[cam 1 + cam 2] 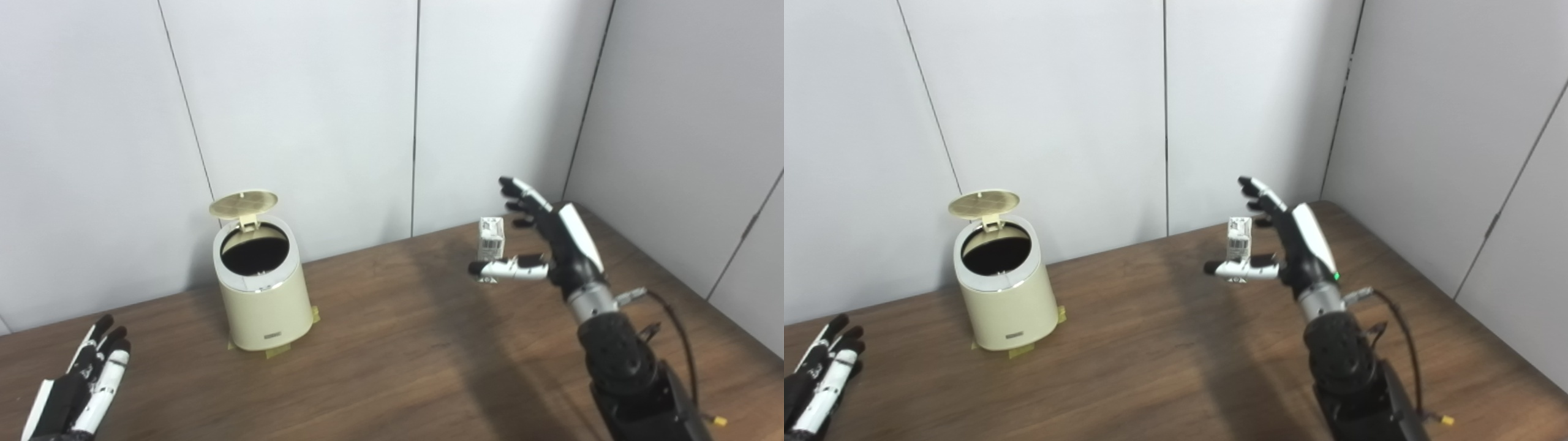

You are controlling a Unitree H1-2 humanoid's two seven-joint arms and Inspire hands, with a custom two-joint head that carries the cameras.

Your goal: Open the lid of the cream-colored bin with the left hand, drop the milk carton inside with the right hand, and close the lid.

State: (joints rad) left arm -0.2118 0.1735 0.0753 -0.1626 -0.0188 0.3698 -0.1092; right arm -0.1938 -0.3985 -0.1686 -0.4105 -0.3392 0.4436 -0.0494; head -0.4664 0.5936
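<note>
The bin (262, 288) stands toward the back left of the worktop (392, 361), close to the wall, with its lid (243, 204) already tipped up on the hinge and the dark opening bare, so the step in hand looks to be picking up the milk carton (491, 240). The carton stands upright near the back right of the worktop, well apart from the bin. The right hand (539, 242) is raised beside it with fingers spread and thumb stretched out across the front of the carton's lower part; it holds nothing, and whether any part touches the carton cannot be told. The left hand (82, 383) lies low at the front left corner, fingers loosely straight and close together, holding nothing and well clear of the bin. To do the grasp well, I would bring the palm in from the right until the carton sits deep between thumb and fingers, then close across its flat sides at mid-height. The carton is tall and narrow and likely light, so a push from one side before the other finger lands could knock it over. The carton carries dark print, probably a barcode, too small to read. The bin has a small plate low on its front, equally unreadable, and strips of tape (277, 351) at its base.
</note>
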